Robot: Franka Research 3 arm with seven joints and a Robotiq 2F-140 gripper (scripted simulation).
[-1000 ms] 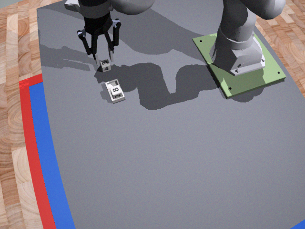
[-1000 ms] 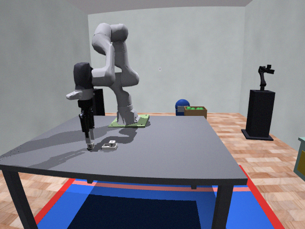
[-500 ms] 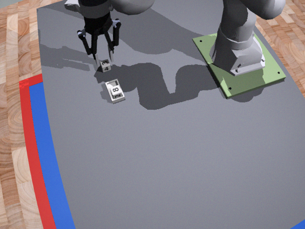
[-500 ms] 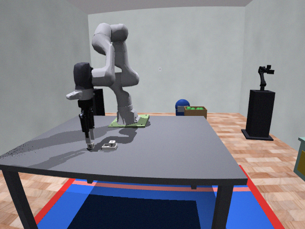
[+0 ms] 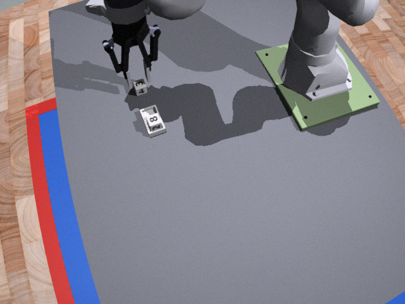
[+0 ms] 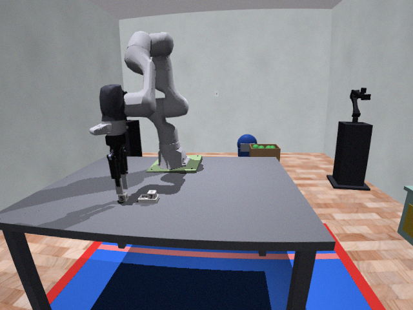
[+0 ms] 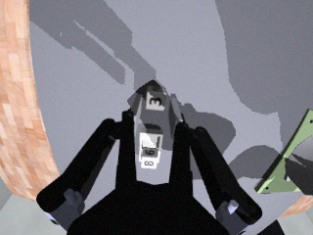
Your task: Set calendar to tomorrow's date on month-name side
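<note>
On the grey rectangular table (image 5: 228, 196) (image 6: 200, 213) (image 7: 171, 39), a white jointed arm (image 5: 314, 66) (image 6: 163, 75) is mounted. Its black two-finger gripper (image 5: 138, 84) (image 6: 122, 192) (image 7: 156, 104) is partly open, nothing gripped. An open white rectangular tray (image 5: 157, 133) (image 6: 146, 201) (image 7: 141, 149) is set nearby, one white numbered cube (image 5: 152, 119) (image 6: 152, 193) (image 7: 149, 156) inside. A second white numbered cube (image 5: 140, 88) (image 6: 122, 197) (image 7: 155, 101) is flanked by the fingers, outside the tray.

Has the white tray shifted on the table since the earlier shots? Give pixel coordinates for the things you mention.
No. The white tray (image 5: 157, 133) (image 6: 146, 201) (image 7: 141, 149) sits in the same place relative to the green base plate (image 5: 338, 114) (image 6: 197, 162) (image 7: 274, 180).
</note>
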